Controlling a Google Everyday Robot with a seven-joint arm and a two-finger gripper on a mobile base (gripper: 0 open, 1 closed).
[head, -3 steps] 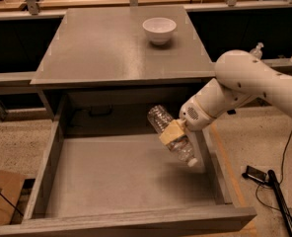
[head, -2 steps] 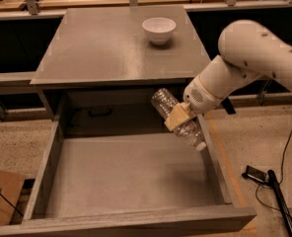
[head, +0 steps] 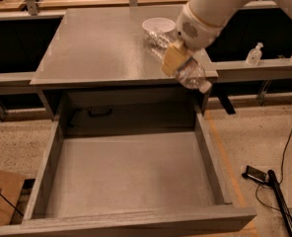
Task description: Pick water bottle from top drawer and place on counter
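Grey wood makes one counter (head: 101, 48) and one open drawer (head: 126, 177) below it; one gripper (head: 174, 58) is squeezed tight around one water bottle (head: 191, 74) (tipped, cap pointing down) above the counter's front right corner; one white bowl (head: 157, 23) sits on the counter behind it; the floor (head: 264, 132) is speckled.

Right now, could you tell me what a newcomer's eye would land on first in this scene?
First, the white arm reaching in from the upper right, its gripper shut on the water bottle, held tilted with its cap lowest at the front right edge of the counter. Below, the top drawer stands pulled wide open, and a white bowl sits toward the back of the counter.
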